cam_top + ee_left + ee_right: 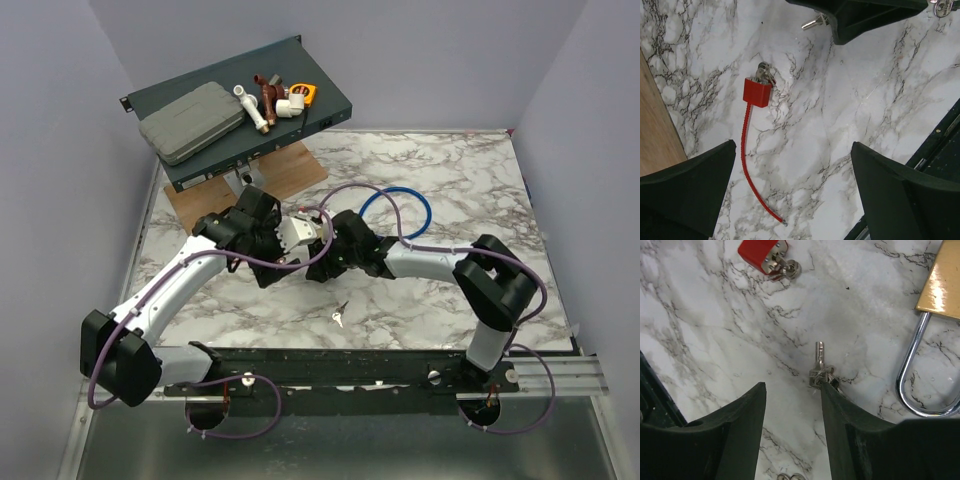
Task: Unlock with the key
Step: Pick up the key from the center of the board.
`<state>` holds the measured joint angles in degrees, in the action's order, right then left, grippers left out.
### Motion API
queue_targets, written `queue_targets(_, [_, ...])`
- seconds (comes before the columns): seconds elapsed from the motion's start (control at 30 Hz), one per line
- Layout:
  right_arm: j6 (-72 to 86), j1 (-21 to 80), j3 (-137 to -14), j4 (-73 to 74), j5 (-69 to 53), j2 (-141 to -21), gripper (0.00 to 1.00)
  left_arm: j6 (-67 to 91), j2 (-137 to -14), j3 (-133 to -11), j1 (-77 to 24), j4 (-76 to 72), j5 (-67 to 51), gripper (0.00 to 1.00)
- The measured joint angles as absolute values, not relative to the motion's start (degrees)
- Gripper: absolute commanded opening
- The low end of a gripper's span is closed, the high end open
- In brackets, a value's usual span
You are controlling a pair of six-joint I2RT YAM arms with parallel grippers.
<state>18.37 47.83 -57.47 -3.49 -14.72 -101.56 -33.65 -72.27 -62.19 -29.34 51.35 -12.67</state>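
Observation:
The key [819, 356], small and silver on a ring, lies on the marble in the right wrist view. My right gripper [793, 386] is half open and closing, with the key at the right edge of the gap between its jaws. Its right fingertip [826, 386] touches the key's ring from the side. The brass padlock [942, 284] lies at the right with its silver shackle [910, 375] swung out. My left gripper [793, 146] hangs wide open over the marble with nothing in it. The right gripper's dark fingers [865, 17] show at the top of the left wrist view, with the key [812, 23] beside them.
A red padlock [757, 92] with a key in it [764, 74] trails a red cable shackle [746, 165]. Another small key set [341, 316] lies near the front edge. A blue cable loop [396, 205], a wooden board [655, 130] and a rack unit [240, 110] with tools stand behind.

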Motion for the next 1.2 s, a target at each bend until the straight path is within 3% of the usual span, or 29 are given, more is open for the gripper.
queue_targets(0.5, [16.93, 48.05, -58.65, -3.25, -9.47, -105.84, 0.34, -32.86, -68.79, -58.89, -28.97, 50.59, -12.64, 0.97])
queue_targets(0.83, [14.66, 49.28, -60.01, -2.09, -6.92, -106.87, 0.01, -32.71, -68.79, -58.89, -28.99, 50.61, -12.67, 0.97])
queue_targets(1.2, [14.5, 49.45, -57.08, -1.43, -6.37, -103.11, 0.01, -32.73, -68.75, -58.92, -28.99, 51.62, -12.64, 0.95])
